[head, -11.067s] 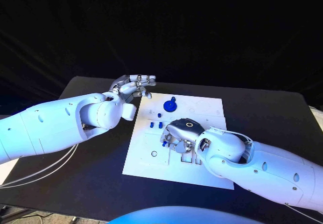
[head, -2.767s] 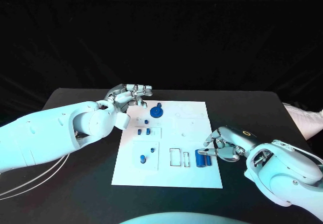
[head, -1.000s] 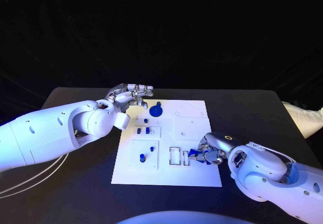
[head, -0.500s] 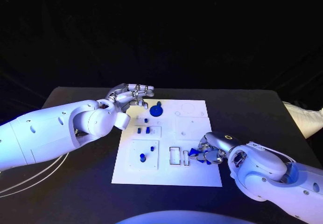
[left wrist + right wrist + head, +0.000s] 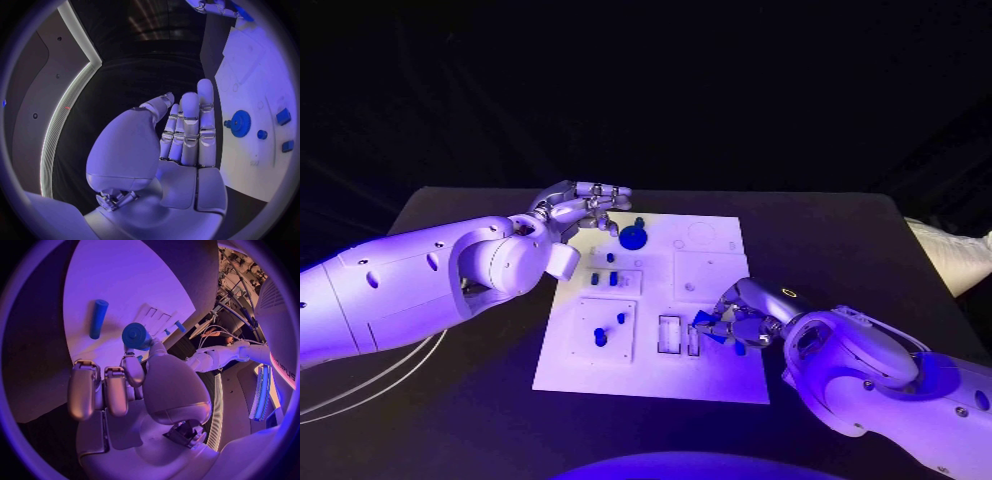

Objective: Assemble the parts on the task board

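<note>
Blue cylinder pinched in right hand's fingers (over the board).

We count one white task board on the bench, one round blue gear near the left hand, and several blue cylinders, with one pinched by the right hand, one just beside it.

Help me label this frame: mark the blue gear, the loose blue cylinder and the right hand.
blue gear [image 5: 240,123], left wrist view, toothed disc face.
loose blue cylinder [image 5: 97,318], right wrist view, mid-length.
right hand [image 5: 125,385], right wrist view, palm side fingers.
</note>
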Motion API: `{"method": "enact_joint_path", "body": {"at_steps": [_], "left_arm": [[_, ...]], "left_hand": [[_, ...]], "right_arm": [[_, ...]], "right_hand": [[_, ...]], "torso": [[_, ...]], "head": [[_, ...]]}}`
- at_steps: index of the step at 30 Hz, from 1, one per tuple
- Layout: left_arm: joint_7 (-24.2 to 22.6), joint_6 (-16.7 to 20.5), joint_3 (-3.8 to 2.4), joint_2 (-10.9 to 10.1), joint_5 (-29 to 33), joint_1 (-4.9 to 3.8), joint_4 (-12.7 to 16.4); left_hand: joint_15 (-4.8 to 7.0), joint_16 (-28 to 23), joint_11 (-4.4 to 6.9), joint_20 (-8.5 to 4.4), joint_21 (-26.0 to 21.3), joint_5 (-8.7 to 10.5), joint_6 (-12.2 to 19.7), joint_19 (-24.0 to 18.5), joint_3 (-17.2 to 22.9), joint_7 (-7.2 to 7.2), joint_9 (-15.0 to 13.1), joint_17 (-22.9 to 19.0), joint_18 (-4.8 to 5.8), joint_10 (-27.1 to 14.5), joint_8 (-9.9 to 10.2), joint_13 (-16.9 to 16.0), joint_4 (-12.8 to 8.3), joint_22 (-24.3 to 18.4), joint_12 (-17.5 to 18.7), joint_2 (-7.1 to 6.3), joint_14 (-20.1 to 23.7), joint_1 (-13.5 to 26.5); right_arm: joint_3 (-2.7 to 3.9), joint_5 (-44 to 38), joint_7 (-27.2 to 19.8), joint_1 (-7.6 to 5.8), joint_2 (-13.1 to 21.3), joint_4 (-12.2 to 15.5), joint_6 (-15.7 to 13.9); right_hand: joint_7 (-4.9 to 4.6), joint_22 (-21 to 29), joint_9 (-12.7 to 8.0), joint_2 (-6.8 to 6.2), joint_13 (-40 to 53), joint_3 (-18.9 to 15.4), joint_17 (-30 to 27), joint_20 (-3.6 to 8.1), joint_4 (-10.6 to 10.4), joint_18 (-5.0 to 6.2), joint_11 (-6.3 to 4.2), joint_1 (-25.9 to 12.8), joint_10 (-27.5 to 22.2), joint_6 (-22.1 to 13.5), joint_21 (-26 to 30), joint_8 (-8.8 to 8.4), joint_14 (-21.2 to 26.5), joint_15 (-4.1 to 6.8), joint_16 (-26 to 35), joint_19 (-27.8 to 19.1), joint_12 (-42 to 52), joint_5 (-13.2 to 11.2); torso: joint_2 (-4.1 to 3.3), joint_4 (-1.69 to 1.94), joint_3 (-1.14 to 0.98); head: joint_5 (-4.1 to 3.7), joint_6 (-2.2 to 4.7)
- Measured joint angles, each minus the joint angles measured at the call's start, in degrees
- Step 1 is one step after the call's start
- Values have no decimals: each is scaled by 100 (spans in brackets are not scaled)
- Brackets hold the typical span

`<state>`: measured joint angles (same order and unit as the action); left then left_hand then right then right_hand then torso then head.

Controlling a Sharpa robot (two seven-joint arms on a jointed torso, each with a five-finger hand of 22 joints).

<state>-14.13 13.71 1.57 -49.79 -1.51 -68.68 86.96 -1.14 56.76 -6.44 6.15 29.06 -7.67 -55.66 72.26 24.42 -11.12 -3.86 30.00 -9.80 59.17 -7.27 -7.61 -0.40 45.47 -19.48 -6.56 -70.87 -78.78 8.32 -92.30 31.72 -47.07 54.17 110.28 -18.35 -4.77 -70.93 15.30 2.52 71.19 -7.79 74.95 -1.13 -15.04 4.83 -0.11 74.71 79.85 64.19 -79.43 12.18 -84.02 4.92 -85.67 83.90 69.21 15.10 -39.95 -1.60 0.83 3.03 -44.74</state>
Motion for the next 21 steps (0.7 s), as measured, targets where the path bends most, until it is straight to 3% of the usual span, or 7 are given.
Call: {"method": "enact_joint_path", "body": {"at_steps": [9, 21], "left_arm": [[3, 0, 0, -6, -25, 2, 7], [7, 0, 0, -13, -34, 3, 13]], "left_hand": [[0, 0, 0, 0, 0, 0, 0, 0, 0, 0, 0, 0, 0, 0, 0, 1, 0, 0, 0, 0, 0, 0], [0, 0, 0, 0, 0, 0, 0, 0, 0, 0, 0, 1, 0, 0, 0, 1, 0, 1, 0, 0, 0, 0]], "right_arm": [[-1, 171, -77, -9, -60, 23, -257], [-1, 227, -83, -11, -276, -119, -314]], "right_hand": [[0, -27, 1, 0, 8, 17, -1, 0, -14, 0, 0, 0, 0, 0, 0, 3, 0, -1, -22, 0, 11, 33], [0, -41, 1, 0, 13, 17, -2, 20, -13, 0, 0, 0, 0, 0, -24, 25, 19, 17, -22, 20, 18, 33]], "torso": [[-3, -4, 3], [-1, -7, 3]], "head": [[19, -8], [27, -18]]}}
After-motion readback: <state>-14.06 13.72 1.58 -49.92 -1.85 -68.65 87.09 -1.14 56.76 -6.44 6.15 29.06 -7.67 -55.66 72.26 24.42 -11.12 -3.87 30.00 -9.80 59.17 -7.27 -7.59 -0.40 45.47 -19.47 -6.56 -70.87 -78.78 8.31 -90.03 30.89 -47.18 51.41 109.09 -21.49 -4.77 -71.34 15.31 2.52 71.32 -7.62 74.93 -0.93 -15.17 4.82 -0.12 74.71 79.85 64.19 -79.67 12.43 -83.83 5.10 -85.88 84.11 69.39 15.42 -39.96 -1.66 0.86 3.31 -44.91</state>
